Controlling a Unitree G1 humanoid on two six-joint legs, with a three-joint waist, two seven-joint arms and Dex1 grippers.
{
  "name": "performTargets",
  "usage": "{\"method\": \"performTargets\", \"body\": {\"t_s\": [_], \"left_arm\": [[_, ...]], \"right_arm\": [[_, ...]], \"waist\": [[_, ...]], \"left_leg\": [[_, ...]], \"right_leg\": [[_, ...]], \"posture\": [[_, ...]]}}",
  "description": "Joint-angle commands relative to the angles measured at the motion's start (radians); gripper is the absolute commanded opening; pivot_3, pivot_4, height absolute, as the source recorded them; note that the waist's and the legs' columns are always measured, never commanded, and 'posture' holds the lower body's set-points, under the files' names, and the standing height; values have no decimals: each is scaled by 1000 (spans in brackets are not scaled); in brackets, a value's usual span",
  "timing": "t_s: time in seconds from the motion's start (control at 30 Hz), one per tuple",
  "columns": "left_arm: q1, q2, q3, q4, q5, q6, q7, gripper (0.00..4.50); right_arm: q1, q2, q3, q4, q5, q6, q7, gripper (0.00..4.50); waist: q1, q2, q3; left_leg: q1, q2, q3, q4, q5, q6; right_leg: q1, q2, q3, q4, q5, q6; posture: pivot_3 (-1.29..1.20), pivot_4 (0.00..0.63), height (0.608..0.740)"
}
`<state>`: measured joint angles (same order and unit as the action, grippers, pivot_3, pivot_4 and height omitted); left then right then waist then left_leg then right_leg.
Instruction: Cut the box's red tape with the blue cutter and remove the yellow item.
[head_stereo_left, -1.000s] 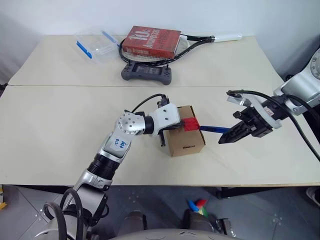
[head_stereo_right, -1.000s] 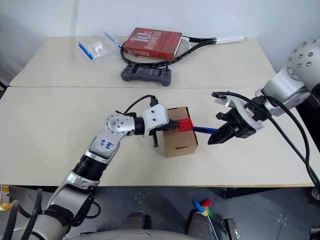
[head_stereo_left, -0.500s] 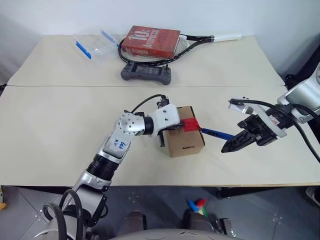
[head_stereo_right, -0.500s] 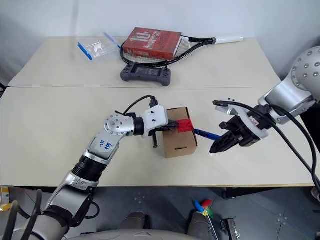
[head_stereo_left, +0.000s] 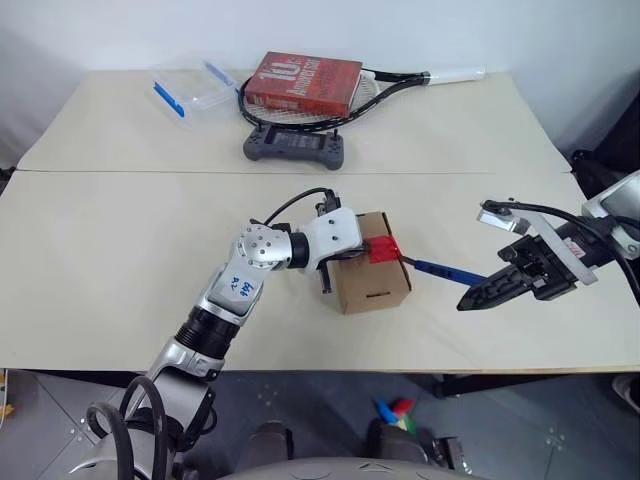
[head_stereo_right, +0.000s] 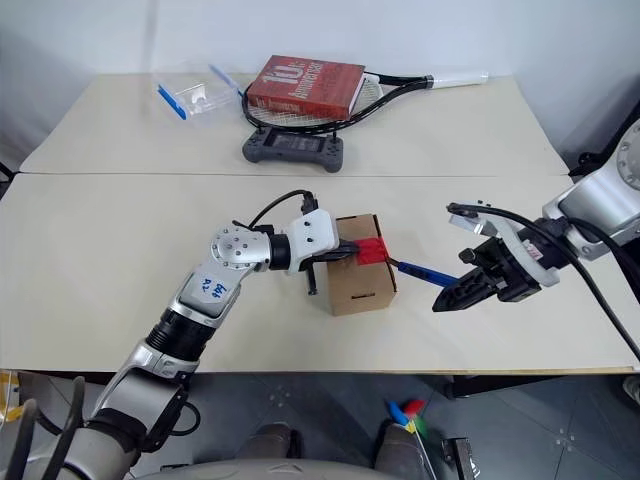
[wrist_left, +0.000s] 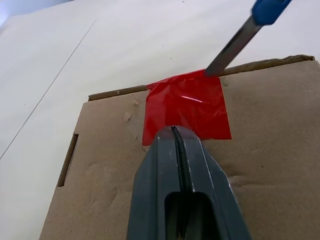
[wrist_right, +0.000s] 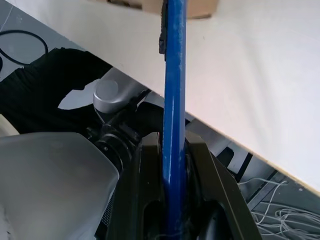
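Behind right hand (head_stereo_left: 478, 298), blue cutter (head_stereo_left: 438, 268) partly hidden, tip at red tape (wrist_left: 186, 109)

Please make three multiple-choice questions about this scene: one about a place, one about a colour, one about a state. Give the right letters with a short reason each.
1. Where does the book lie?
A. on the racket
B. inside the box
C. under the game controller

2. What colour is the tape on the box?
A. green
B. red
C. white

3. What is the state of the right gripper?
A. open and empty
B. shut on the cutter
C. shut on the tape

Answers:
1 A: the book rests on the racket strings.
2 B: the patch over the flap seam is bright red.
3 B: the fingers clamp the cutter handle in the right wrist view.
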<state>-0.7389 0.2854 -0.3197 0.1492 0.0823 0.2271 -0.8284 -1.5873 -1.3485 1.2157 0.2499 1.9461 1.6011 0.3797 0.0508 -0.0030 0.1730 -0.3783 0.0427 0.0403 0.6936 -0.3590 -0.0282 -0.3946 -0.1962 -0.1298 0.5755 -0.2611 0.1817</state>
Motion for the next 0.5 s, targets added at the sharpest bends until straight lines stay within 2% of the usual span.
{"method": "performTargets", "body": {"t_s": [0.03,0.2,0.5], "left_arm": [[49,3,-82,84,40,39,-30,0],[55,4,-83,79,40,41,-28,0],[67,1,-85,64,40,50,-19,0]], "right_arm": [[17,42,-76,40,26,13,-51,159],[5,130,-119,154,26,13,-147,159],[9,197,-102,139,26,13,-176,159]], "waist": [[-1,1,-1],[-3,2,-1],[-3,2,-1]], "left_leg": [[0,0,0,1,0,0],[0,1,1,4,0,0],[0,1,1,4,0,0]], "right_leg": [[0,0,0,1,0,0],[1,0,0,2,0,0],[1,0,0,3,0,0]], "posture": [[0,150,740],[0,150,740],[0,150,740]]}}
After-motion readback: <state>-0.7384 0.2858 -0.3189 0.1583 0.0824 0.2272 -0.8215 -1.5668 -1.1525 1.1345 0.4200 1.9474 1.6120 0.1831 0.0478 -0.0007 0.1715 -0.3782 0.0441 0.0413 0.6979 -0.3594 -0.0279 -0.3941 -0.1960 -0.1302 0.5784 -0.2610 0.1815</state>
